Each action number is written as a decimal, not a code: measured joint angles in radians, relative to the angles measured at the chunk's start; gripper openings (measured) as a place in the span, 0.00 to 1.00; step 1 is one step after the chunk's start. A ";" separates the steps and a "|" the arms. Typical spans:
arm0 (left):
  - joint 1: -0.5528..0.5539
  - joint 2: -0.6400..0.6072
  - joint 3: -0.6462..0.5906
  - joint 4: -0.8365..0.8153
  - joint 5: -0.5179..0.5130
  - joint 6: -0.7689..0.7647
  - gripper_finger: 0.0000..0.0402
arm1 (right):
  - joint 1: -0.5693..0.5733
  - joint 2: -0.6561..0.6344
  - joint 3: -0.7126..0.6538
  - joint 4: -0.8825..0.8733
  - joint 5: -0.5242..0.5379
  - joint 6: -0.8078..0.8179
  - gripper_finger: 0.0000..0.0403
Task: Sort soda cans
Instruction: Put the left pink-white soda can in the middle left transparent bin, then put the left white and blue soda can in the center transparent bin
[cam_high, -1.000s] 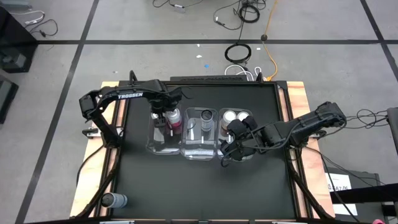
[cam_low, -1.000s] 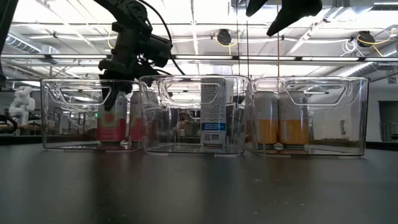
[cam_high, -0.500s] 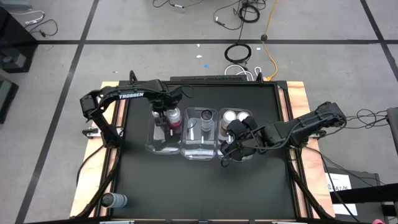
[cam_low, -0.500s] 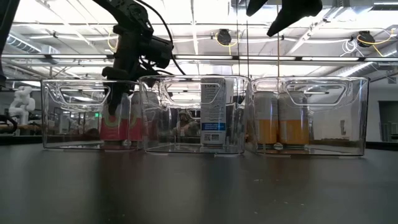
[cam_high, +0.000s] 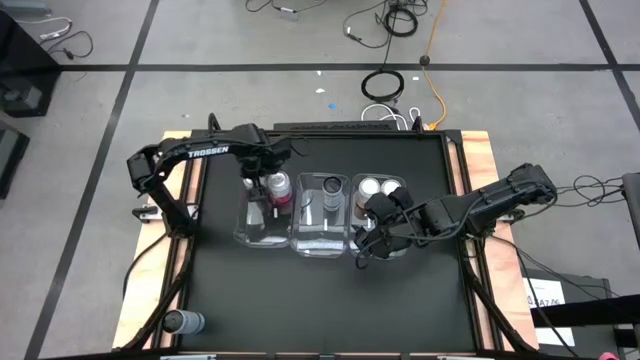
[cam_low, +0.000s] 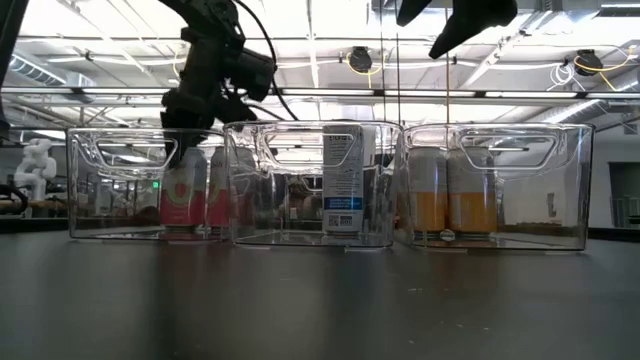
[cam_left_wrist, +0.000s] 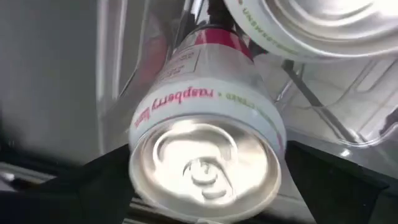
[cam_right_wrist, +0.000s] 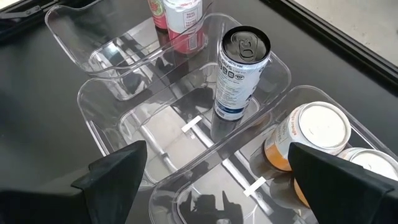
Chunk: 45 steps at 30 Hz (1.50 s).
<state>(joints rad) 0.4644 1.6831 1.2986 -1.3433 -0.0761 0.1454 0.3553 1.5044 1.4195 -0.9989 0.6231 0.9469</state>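
Note:
Three clear bins stand in a row mid-table. The left bin (cam_high: 248, 232) holds two pink-red soda cans upright on their bases; one (cam_left_wrist: 205, 134) sits right under my left gripper (cam_high: 262, 187), the other (cam_high: 281, 184) beside it. My left gripper points down and is open, with a finger on either side of the can's top, not touching. The middle bin (cam_high: 322, 243) holds a grey can (cam_right_wrist: 239, 71). The right bin (cam_right_wrist: 205, 205) holds two orange cans (cam_high: 368, 186) (cam_high: 393, 186). My right gripper (cam_high: 368, 238) hangs open above the right bin's near end.
One more can (cam_high: 186, 322) lies at the table's near left corner, far from both arms. The near half of the black tabletop (cam_high: 320, 300) is free. Wooden rails (cam_high: 480, 200) run along the table's left and right edges.
My left gripper has opened and let go of the pink-red can, which stands upright in the left bin. In the low view its fingers have come up a little toward the bin's rim. My right arm has kept still.

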 joint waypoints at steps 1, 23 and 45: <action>0.000 -0.007 0.008 -0.011 -0.001 -0.013 0.99 | 0.000 0.000 0.000 0.000 0.000 -0.006 0.95; -0.251 -0.516 0.065 -0.173 0.023 -0.899 0.99 | 0.000 0.000 0.000 -0.023 0.000 -0.050 0.95; -1.335 -0.290 0.065 -0.040 0.024 -2.111 0.99 | 0.010 0.000 0.000 -0.045 -0.031 -0.069 0.95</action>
<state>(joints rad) -0.8705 1.3930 1.3632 -1.3833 -0.0525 -1.9659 0.3658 1.5045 1.4197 -1.0443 0.5922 0.8783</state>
